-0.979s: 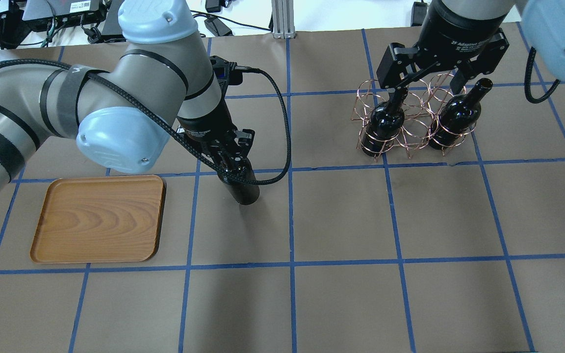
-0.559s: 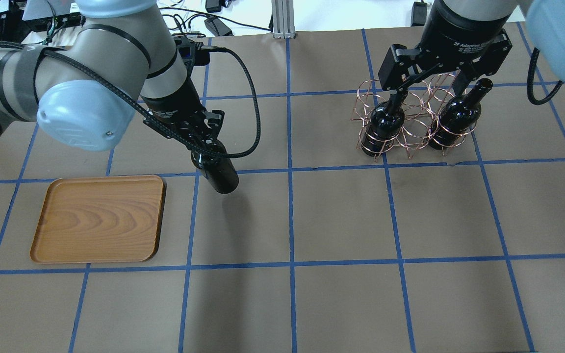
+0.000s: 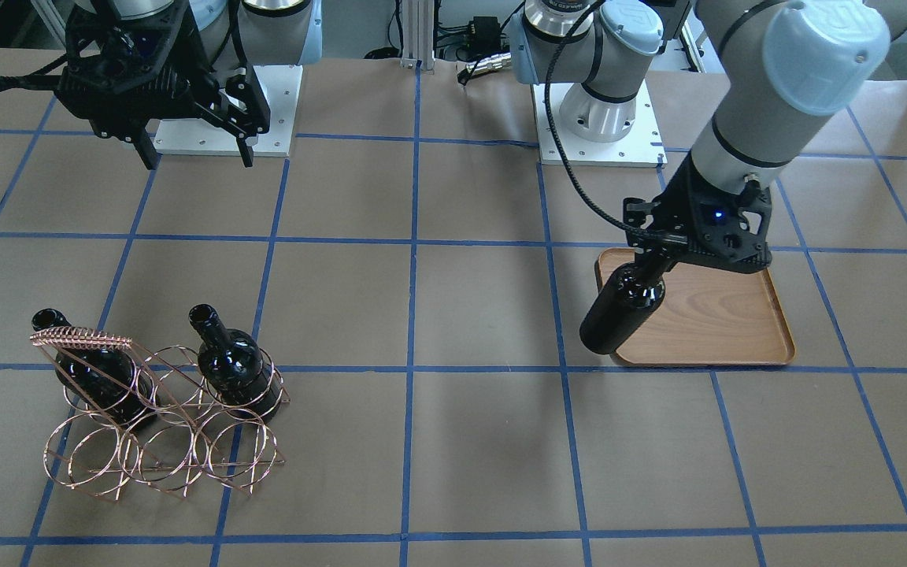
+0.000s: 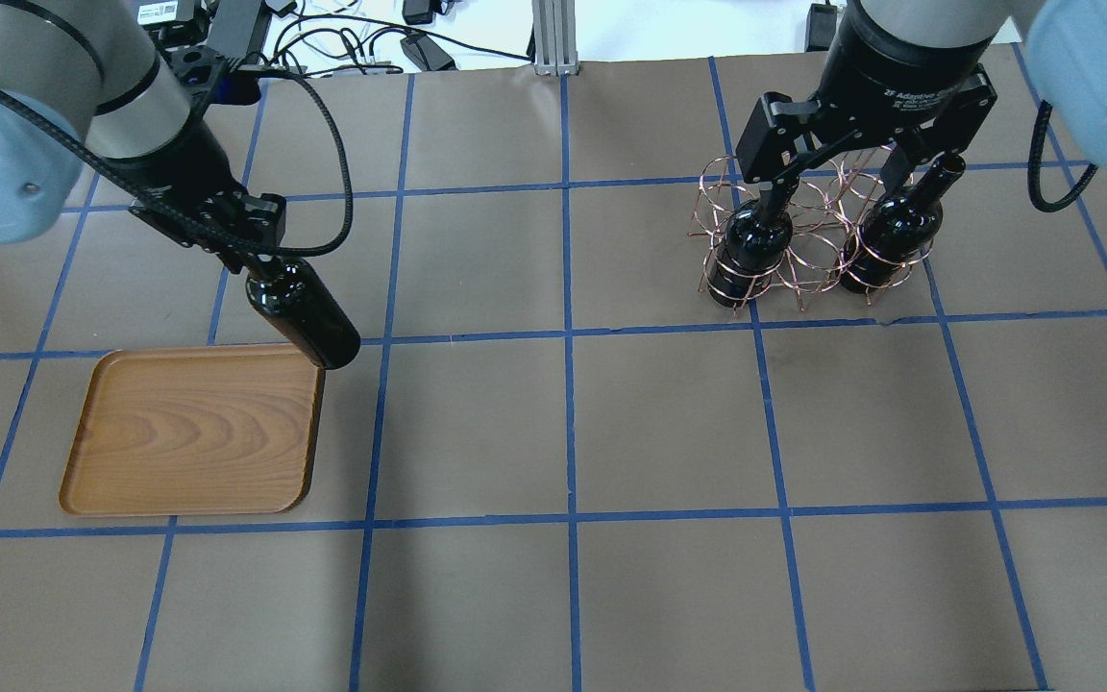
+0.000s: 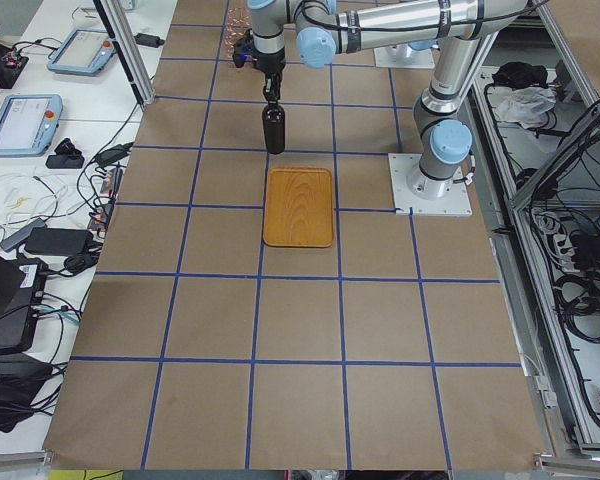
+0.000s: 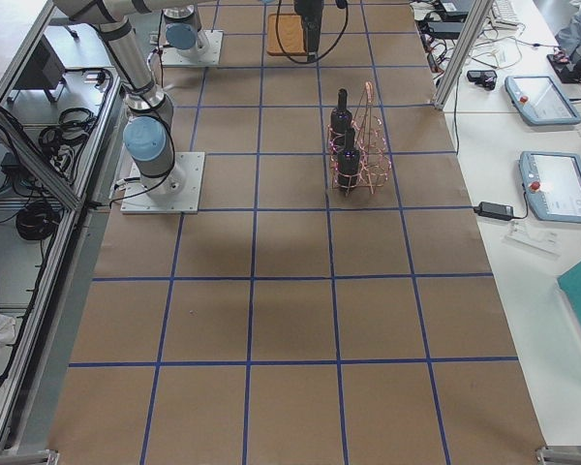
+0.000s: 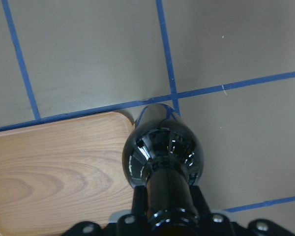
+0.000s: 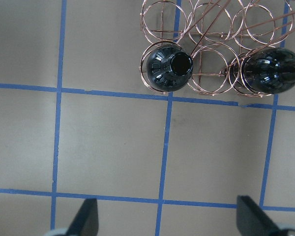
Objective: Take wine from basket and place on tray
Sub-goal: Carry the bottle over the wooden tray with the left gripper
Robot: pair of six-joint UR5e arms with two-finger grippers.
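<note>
My left gripper is shut on the neck of a near-black wine bottle and holds it in the air, upright with its base down. In the left wrist view the bottle hangs over the corner of the brown wooden tray. The tray is bare. The copper wire basket stands at the far right with two more bottles in it. My right gripper is open and empty, high above the basket; its view shows both bottle tops.
The table is covered in brown paper with a blue tape grid. The arm bases stand at the robot's edge. Screens and cables lie on side benches beyond the table.
My left arm has carried the bottle leftward, from the table's middle to the tray's far right corner. The right gripper and the basket have not moved.
</note>
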